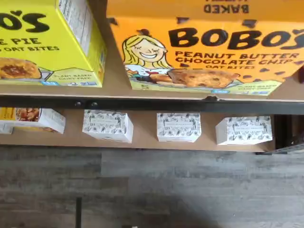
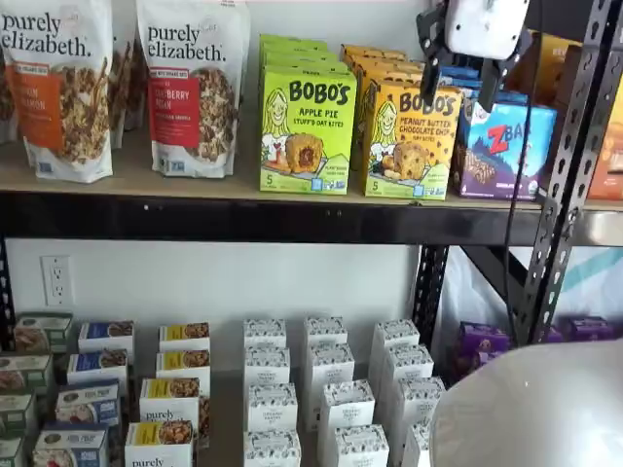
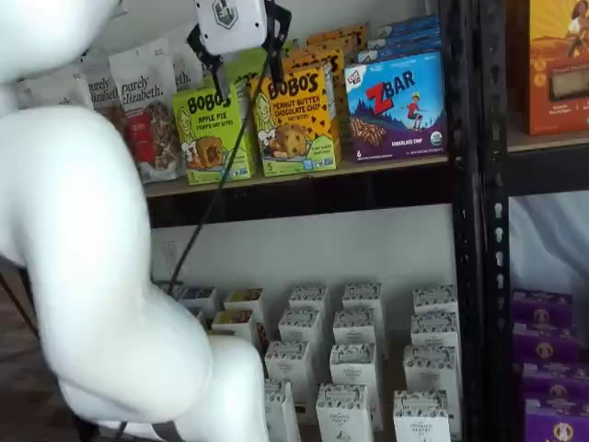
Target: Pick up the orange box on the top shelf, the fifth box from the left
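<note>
The orange box reads "BOBO'S Peanut Butter Chocolate Chip" and stands upright on the top shelf, filling much of the wrist view. It shows in both shelf views, with more orange boxes lined up behind it. My gripper hangs from the upper edge in both shelf views, in front of the box and level with its upper edge. A gap shows between its two black fingers. It holds nothing and is apart from the box.
A lime-green Bobo's Apple Pie box stands close on the orange box's left, a blue ZBar box close on its right. Granola bags stand further left. Small white cartons fill the lower level. A black perforated upright stands at the right.
</note>
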You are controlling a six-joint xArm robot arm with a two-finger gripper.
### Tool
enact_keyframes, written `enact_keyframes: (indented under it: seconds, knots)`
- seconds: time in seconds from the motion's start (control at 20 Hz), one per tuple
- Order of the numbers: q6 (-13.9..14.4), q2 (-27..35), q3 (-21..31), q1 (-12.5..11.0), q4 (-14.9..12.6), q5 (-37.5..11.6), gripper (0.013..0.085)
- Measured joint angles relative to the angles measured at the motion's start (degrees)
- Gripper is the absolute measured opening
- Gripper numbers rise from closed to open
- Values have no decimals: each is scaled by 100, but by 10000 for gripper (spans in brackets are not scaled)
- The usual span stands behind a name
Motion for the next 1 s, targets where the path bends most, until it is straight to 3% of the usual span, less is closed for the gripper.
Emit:
enact_keyframes:
  seconds: [0.4, 0.8, 1.0]
  knots:
    - [15, 483, -353, 31, -30, -208, 850]
    - [37, 558, -246, 58, 20, -562, 850]
    - [136, 603, -193, 179, -152, -752, 850]
